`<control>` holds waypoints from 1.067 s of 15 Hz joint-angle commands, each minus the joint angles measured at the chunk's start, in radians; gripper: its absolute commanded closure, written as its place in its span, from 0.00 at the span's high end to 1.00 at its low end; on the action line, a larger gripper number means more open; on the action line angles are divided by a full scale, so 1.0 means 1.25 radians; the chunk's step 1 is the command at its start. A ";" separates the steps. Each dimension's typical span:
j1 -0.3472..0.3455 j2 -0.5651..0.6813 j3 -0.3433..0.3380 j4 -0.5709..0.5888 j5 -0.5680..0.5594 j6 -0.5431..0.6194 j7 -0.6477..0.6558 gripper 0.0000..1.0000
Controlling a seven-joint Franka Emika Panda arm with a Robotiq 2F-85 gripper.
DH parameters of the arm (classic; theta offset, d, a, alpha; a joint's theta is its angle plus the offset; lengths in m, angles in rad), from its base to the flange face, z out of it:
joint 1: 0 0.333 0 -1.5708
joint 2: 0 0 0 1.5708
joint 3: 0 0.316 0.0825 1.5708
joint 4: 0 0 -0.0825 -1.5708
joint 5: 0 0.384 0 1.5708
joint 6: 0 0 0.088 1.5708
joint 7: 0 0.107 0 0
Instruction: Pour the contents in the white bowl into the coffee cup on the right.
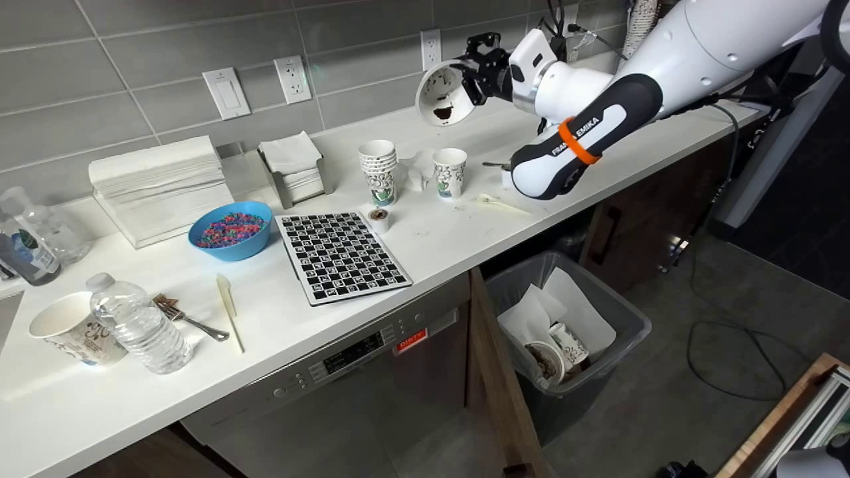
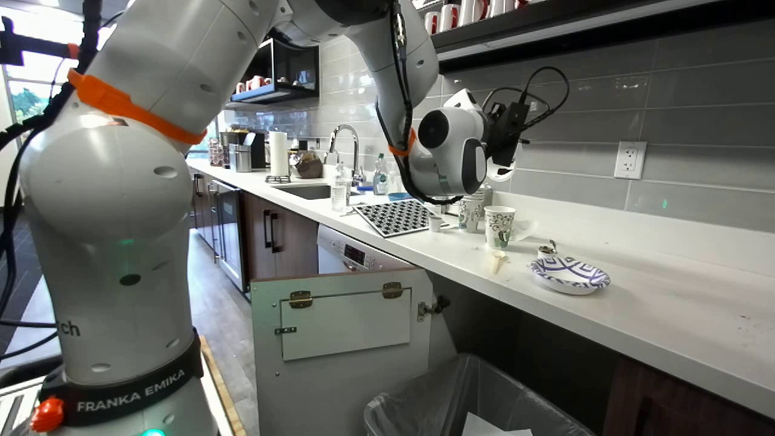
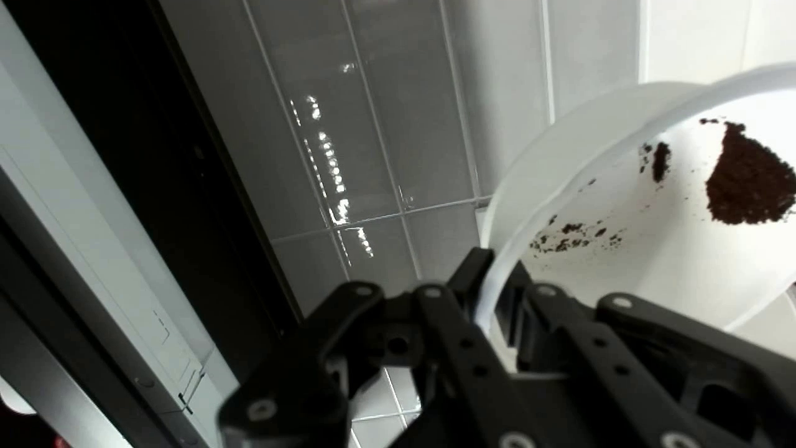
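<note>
White bowl (image 1: 438, 93), pinched by its rim in the gripper (image 3: 494, 280), whose jaws are closed down to the wall's thickness; it juts sideways from them, tilted, with dark powder (image 3: 749, 180) inside; one loose coffee cup (image 1: 450, 174) stands upright below the bowl in both exterior views, the two apart; pouring, I judge, turns on lining the lower lip over the cup's mouth, then tilting further; outward, I count one stack of cups (image 1: 378, 171), two small white tubs (image 2: 435, 224), two pale plastic utensils (image 1: 490, 199), one blue bowl (image 1: 240, 251), one patterned dish (image 2: 569, 275) and one checkered board (image 1: 342, 255).
</note>
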State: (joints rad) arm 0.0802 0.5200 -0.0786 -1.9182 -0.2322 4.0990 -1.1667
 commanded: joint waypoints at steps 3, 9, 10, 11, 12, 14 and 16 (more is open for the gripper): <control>0.013 0.030 -0.027 0.038 0.000 0.038 -0.028 0.02; 0.007 0.073 -0.025 0.088 -0.028 0.061 -0.012 0.02; 0.007 0.078 -0.025 0.092 -0.030 0.067 -0.009 0.02; 0.007 0.085 -0.026 0.098 -0.031 0.077 -0.010 0.02; 0.008 0.092 -0.027 0.103 -0.034 0.088 -0.010 0.02; 0.010 0.101 -0.030 0.107 -0.034 0.108 -0.014 0.02; 0.012 0.108 -0.032 0.111 -0.035 0.132 -0.017 0.02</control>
State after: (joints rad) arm 0.0849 0.6190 -0.0978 -1.8137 -0.2501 4.2079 -1.1847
